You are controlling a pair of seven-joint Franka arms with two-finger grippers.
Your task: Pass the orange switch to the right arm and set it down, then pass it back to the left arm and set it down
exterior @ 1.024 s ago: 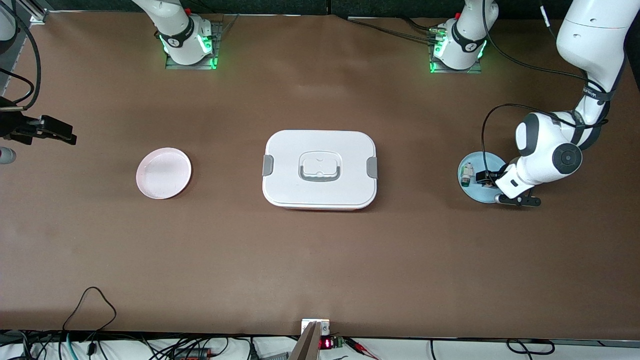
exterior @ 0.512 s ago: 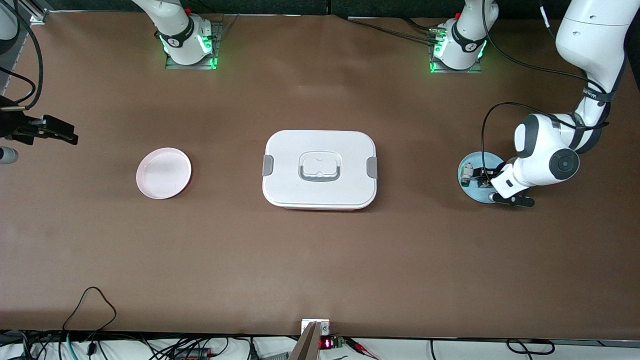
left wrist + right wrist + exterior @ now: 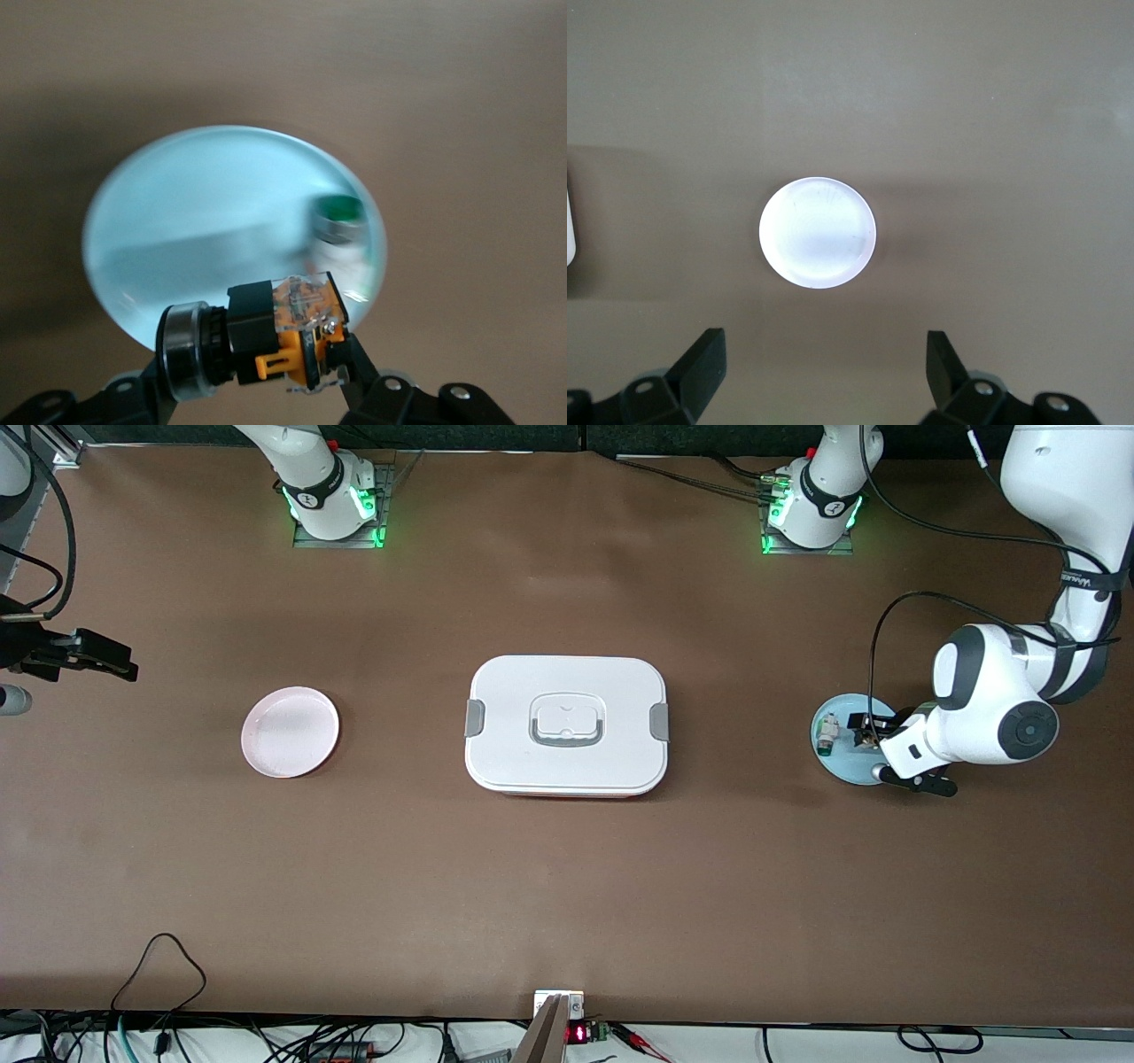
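The orange switch (image 3: 266, 332), black with an orange end and a silver ring, lies sideways between the fingers of my left gripper (image 3: 259, 354), which is shut on it. The left gripper (image 3: 864, 731) hangs just over the light blue plate (image 3: 846, 766) at the left arm's end of the table. The white box (image 3: 567, 724) with grey clips sits closed mid-table. My right gripper (image 3: 106, 662) hovers open over the right arm's end, its fingers (image 3: 704, 354) spread with nothing between them.
A white-and-green part (image 3: 827, 732) lies on the blue plate (image 3: 177, 221), shown as a green cap (image 3: 339, 212) in the left wrist view. A pink plate (image 3: 291, 732) lies between box and right gripper, pale (image 3: 818, 232) in the right wrist view. Cables run along the table's front edge.
The left gripper's fingers closed on the orange switch over the blue plate, and the left arm's wrist shifted a little toward its end of the table. The right arm has not moved.
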